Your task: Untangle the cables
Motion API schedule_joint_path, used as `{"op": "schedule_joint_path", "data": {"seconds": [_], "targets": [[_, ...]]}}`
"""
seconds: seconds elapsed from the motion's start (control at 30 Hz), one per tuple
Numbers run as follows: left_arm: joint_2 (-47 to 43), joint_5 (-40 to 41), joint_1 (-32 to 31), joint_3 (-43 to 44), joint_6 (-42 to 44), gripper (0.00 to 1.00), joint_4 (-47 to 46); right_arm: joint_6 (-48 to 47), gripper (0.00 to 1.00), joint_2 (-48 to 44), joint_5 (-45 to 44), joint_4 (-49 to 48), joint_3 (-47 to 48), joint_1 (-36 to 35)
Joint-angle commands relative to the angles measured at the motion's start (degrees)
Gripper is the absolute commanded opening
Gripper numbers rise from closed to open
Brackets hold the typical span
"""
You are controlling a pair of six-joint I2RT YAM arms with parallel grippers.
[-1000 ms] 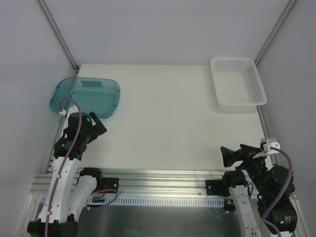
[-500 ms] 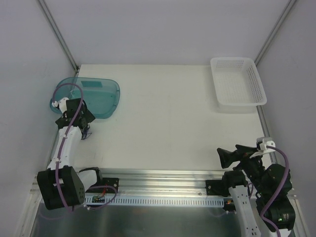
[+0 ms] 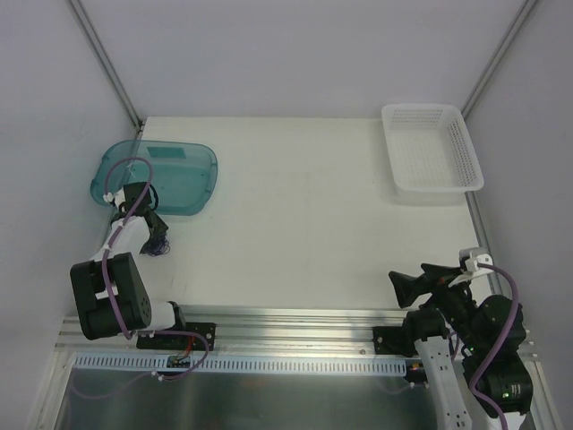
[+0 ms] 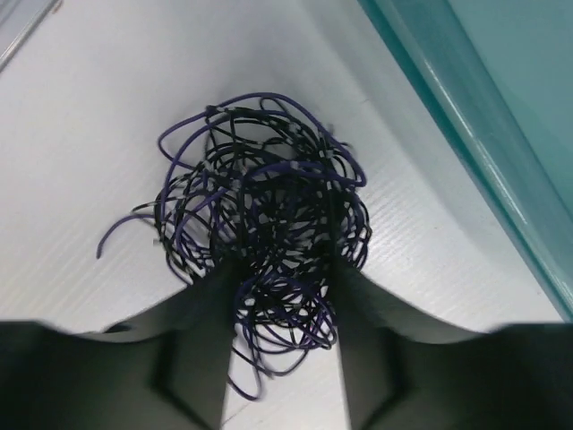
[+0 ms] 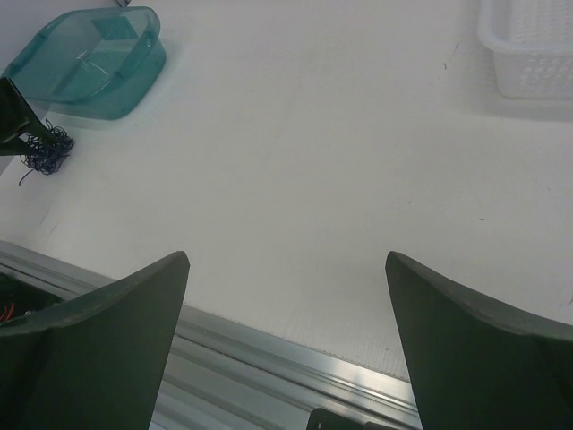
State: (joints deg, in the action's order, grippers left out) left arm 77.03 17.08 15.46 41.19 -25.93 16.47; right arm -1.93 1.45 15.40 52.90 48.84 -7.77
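Note:
The cables (image 3: pixel 158 244) are a small tangled ball of thin dark blue-black wires on the white table, just in front of the teal tray (image 3: pixel 192 170). In the left wrist view the tangle (image 4: pixel 260 202) fills the gap between my left gripper's (image 4: pixel 282 269) fingers, which press on it from both sides; the tray's rim (image 4: pixel 483 170) lies to the right. From above, the left gripper (image 3: pixel 152 233) points down at the ball. My right gripper (image 3: pixel 414 276) hovers open and empty near the table's front right edge. Its wrist view shows the tangle (image 5: pixel 47 149) far off at the left.
A white mesh basket (image 3: pixel 466 148) stands at the back right corner, its corner (image 5: pixel 528 54) in the right wrist view. An aluminium rail (image 3: pixel 295 318) runs along the near table edge. Grey enclosure walls stand on both sides.
The left arm has swung down from beside the tray onto the tangle, and its jaws have narrowed around the wires. The right arm has shifted slightly left.

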Motion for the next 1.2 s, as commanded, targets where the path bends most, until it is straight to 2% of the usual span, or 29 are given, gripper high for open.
{"op": "schedule_joint_path", "data": {"seconds": [0.0,0.07,0.1,0.2,0.33,0.5,0.63,0.73,0.9,1.0,1.17], "targets": [[-0.9,-4.8,0.3,-0.9,-1.0,0.37,1.0,0.2,0.97,-0.2,2.4,-1.8,-0.1,-0.3],[-2.5,-7.1,-1.0,-1.6,-2.3,0.26,2.8,-1.1,0.97,0.2,4.5,-1.8,0.1,-0.3],[-2.9,-7.1,-1.9,-1.6,-2.6,0.17,4.1,-1.3,0.97,0.5,4.9,-1.8,0.1,-0.4],[-5.0,-8.9,-7.2,-1.3,-3.2,0.08,8.0,-1.6,0.97,1.3,5.9,-2.1,0.5,-0.4],[-10.3,-14.6,-15.2,-3.2,-6.1,0.04,9.2,-1.7,0.97,2.3,6.7,-2.7,0.3,-0.4],[-18.1,-20.7,-26.4,-6.8,-8.6,0.04,9.1,-1.0,0.97,3.9,1.1,-2.4,0.4,-0.4],[-19.6,-23.4,-37.7,-6.3,-6.9,0.05,8.9,-1.9,0.97,7.3,-1.1,-1.3,-0.5,-0.4],[-19.0,-24.1,-43.7,-3.9,-6.1,0.06,7.8,-1.9,0.97,10.3,-2.3,-2.0,-2.2,-0.3],[-13.8,-22.7,-56.3,2.6,-6.5,0.10,4.5,-2.0,0.97,13.0,-1.3,-5.4,-4.7,0.1],[-8.9,-18.8,-60.7,6.2,-6.5,0.12,3.7,-2.6,0.97,15.6,-1.5,-8.1,-5.2,-0.3],[-1.9,-16.1,-62.9,10.1,-9.0,0.12,2.3,0.3,0.97,20.3,-1.5,-14.0,-5.6,-0.3]]}}
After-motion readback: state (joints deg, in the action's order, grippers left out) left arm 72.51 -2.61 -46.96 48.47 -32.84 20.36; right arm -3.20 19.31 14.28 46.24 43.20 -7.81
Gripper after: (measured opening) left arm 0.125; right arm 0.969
